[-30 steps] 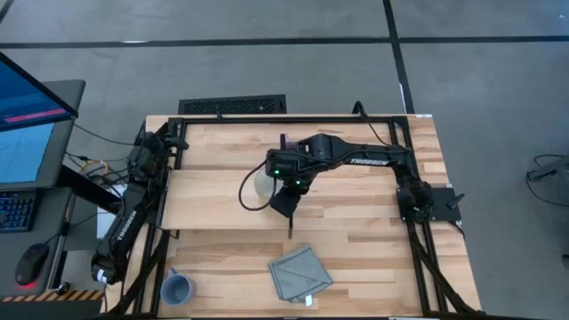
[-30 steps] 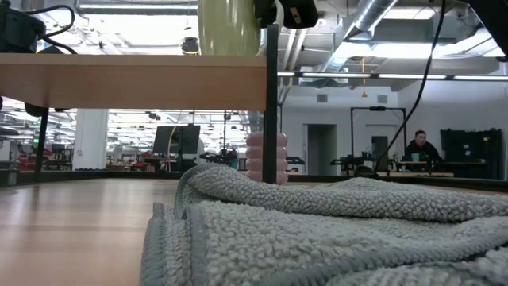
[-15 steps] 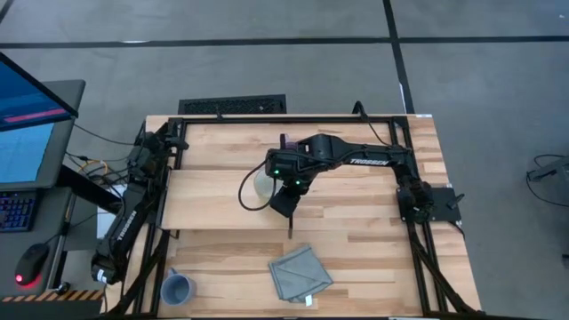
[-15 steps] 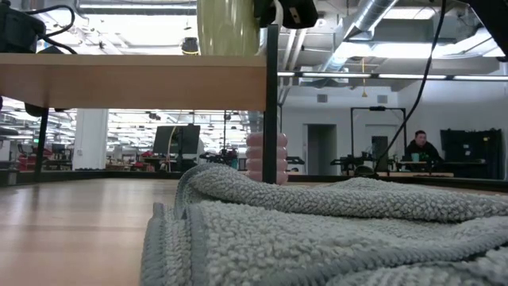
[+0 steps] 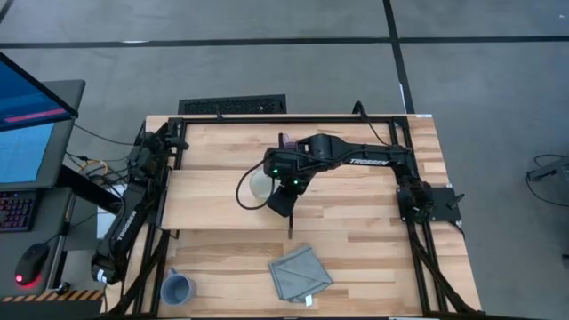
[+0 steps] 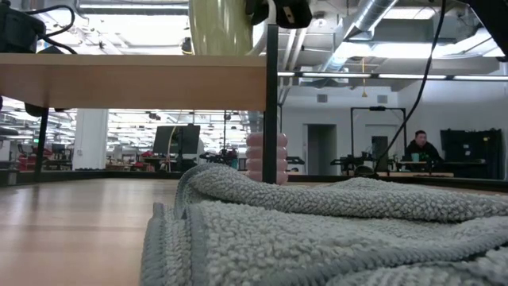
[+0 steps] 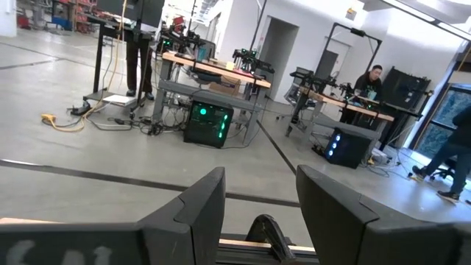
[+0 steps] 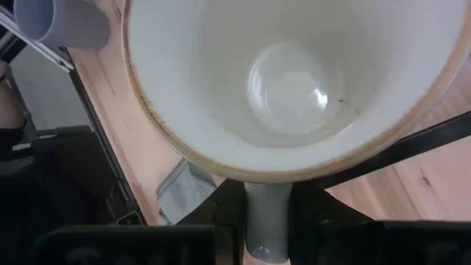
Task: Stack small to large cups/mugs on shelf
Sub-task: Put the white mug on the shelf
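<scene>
Over the shelf (image 5: 213, 200), near its dark upright panel (image 5: 291, 222), the right pincer (image 5: 277, 197) holds the white mug (image 5: 260, 185) clamped by its handle, the bowl open toward the wrist camera. The chief risk, as I judge it, is the nearness of that panel: the arm's wrist sits just beside it, and a careless swing while setting the mug down could knock the panel or push the whole shelf across the table (image 5: 373, 231). A grip on the handle alone also leaves the mug free to pivot, so it may land tilted on the shelf.

The purple mug (image 5: 286, 140) stands on the table beyond the shelf's far edge, mostly hidden by the arm; in the low view it shows under the shelf, beside the panel. The blue-grey mug (image 5: 178, 287) sits well apart from the shelf, by the table's near left corner, and the grey-blue cloth (image 5: 300, 272) lies near the shelf's panel end.

The right arm reaches in from the shelf's right, elbow raised and wrist bent down. The left arm waits folded beside the shelf's left end, its left pincer (image 7: 261, 210) apart and empty.
</scene>
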`<state>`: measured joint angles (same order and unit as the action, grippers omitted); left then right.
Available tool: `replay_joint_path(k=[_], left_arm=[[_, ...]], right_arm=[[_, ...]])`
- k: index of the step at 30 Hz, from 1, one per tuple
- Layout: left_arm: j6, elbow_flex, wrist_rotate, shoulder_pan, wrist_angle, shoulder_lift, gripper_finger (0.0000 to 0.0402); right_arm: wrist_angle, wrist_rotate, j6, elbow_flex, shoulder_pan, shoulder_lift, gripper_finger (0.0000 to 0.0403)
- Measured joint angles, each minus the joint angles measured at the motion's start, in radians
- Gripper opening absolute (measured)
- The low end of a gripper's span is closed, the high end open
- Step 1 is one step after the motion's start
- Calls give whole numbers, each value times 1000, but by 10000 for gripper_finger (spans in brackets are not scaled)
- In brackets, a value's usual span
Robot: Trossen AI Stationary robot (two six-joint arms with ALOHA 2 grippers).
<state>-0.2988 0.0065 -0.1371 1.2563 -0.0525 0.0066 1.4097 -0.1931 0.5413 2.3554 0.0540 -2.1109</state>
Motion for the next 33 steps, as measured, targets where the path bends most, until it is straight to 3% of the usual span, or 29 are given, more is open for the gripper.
replay_joint_path(k=[33], left_arm=[[25,0,21,0,3,0,159]], right_arm=[[-5,-2,0,0,-4,0,86]])
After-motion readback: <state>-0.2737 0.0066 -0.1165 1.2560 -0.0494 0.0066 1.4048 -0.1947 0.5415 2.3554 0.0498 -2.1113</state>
